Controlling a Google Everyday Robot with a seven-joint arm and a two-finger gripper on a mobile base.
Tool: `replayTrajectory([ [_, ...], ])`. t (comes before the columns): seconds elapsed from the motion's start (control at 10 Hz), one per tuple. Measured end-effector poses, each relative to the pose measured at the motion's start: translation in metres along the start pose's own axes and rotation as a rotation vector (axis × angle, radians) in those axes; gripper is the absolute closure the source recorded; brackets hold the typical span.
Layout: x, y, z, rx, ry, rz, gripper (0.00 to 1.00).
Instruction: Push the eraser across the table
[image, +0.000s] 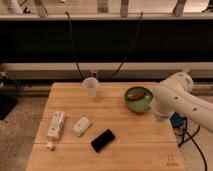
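Observation:
The eraser (103, 140), a flat black slab, lies at an angle on the front middle of the light wooden table (135, 127). My white arm (177, 97) reaches in from the right, over the table's right edge and beside the green bowl. My gripper does not show in this view; only the arm's rounded links are visible. The arm is well to the right of the eraser and apart from it.
A clear plastic cup (90, 87) stands at the back middle. A green bowl (138, 99) holding something red-brown sits at the back right. A long white remote-like device (55, 125) and a small white block (81, 126) lie at the left. A small mark (170, 161) is near the front right corner.

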Motion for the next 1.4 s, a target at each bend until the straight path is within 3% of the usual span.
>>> replayTrajectory([
  [0.4,-0.013,0.011,0.012,-0.003,0.01,-0.039,0.2],
  [0.6,-0.03,0.028,0.029,-0.007,0.011,-0.067,0.2],
  [1.4,-0.057,0.048,0.049,-0.035,-0.001,-0.135,0.2],
])
